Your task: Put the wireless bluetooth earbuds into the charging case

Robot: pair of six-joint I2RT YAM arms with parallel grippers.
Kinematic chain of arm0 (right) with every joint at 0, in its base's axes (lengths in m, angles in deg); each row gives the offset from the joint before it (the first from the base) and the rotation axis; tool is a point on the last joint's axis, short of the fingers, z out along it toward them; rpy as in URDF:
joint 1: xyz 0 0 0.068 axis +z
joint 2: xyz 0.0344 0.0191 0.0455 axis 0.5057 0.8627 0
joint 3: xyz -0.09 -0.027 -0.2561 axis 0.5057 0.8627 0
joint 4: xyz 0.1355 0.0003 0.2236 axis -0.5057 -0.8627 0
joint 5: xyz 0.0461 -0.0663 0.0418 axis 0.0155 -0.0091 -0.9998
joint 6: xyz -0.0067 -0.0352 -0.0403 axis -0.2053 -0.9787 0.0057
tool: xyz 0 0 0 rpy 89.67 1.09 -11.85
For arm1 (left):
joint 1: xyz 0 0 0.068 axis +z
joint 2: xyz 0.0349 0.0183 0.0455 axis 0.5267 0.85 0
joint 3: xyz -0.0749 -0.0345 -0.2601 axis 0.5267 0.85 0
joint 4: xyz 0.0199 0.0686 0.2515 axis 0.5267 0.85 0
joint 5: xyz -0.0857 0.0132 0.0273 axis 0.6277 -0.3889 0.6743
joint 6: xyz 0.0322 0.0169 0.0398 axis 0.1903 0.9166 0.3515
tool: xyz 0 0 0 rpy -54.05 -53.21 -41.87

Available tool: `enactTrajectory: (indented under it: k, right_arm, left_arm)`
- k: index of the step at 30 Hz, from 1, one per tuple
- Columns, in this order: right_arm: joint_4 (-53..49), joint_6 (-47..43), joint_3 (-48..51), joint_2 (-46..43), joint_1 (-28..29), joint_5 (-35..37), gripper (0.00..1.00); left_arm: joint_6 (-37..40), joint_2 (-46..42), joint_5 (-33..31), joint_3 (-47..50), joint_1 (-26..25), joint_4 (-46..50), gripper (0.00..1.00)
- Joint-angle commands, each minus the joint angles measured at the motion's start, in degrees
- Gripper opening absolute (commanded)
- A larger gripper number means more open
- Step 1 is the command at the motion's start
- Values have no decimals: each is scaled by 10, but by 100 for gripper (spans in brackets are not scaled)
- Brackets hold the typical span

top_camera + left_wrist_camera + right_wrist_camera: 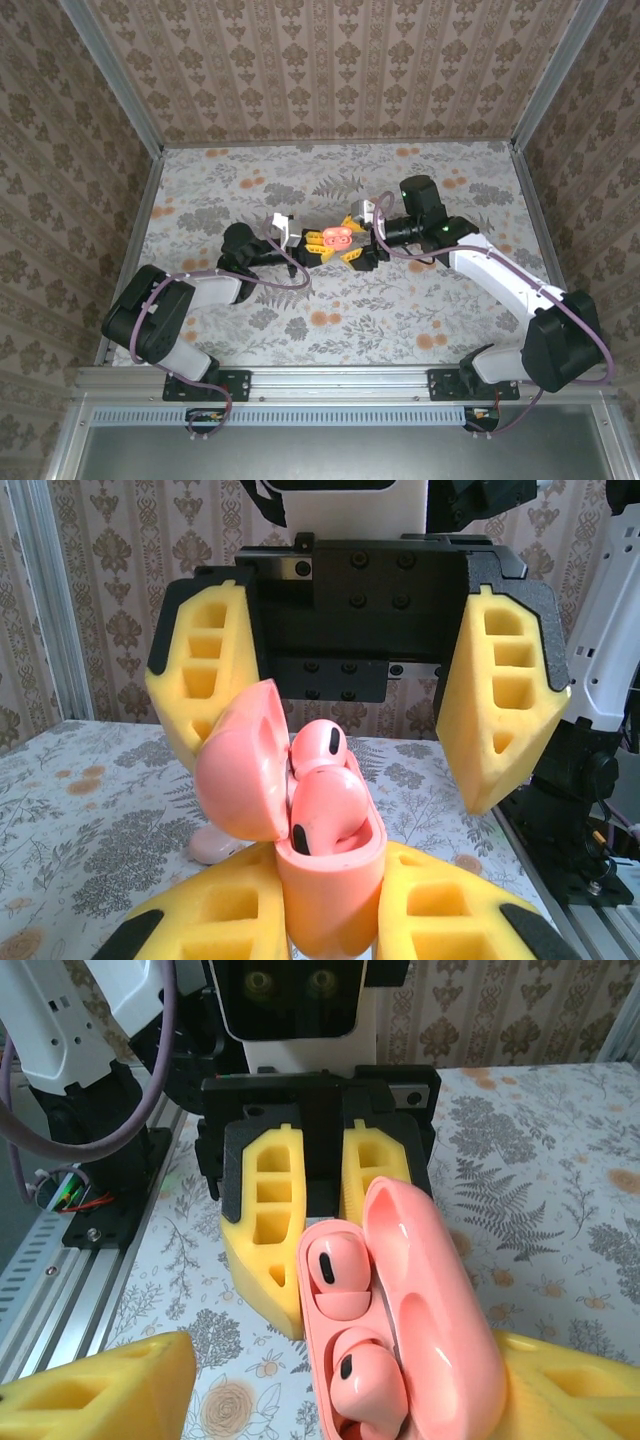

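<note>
**Item: charging case (335, 885), lid (240, 770) open.** Pinched low on its body between the pressed-together fingers of the left pincer (330, 925). It stands out past those fingertips, clear of the table (250, 200).

**Contents:** both earbuds (330, 805) sit in their wells, one beyond the other along the case's long axis, which runs straight out from the left pincer toward the right one.

**Facing item: right pincer (335, 1380).** Its fingers are spread and carry nothing. In its own wrist view the case lies dead ahead between them. The body sits near the middle of the gap, and the lid swings off toward the finger on the view's right. We cannot tell whether lid and finger touch.

**Our note:** we judge that what remains is shutting the lid. The lid leans sideways off the long axis, so the push should come across the gap, from the lid-side finger. The right arm is the free and nearer one.
</note>
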Motion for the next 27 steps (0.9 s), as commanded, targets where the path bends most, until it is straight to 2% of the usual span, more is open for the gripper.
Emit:
enactTrajectory:
  k: [1,6,9,12,15,18,27]
  right_arm:
    - [4,-18,3,-40,0,-46,66]
    - [-2,-21,32,-95,-7,-53,61]
    - [-3,-21,54,-126,-21,-25,61]
    - [40,7,82,-145,-49,-1,61]
    - [22,-7,71,-139,-55,10,61]
    - [-21,-46,50,-120,-53,-9,60]
    - [-12,-55,33,-69,-27,-18,60]
  left_arm:
    - [-9,-12,-6,-15,3,-8,0]
    - [-10,-11,-7,-17,4,-8,0]
    - [-14,-12,-2,-20,4,-9,0]
    - [-15,-18,1,-20,3,-9,0]
    - [-16,-20,4,-21,3,-9,0]
    - [-17,-19,5,-21,2,-9,0]
    - [-18,-18,7,-25,0,-9,0]
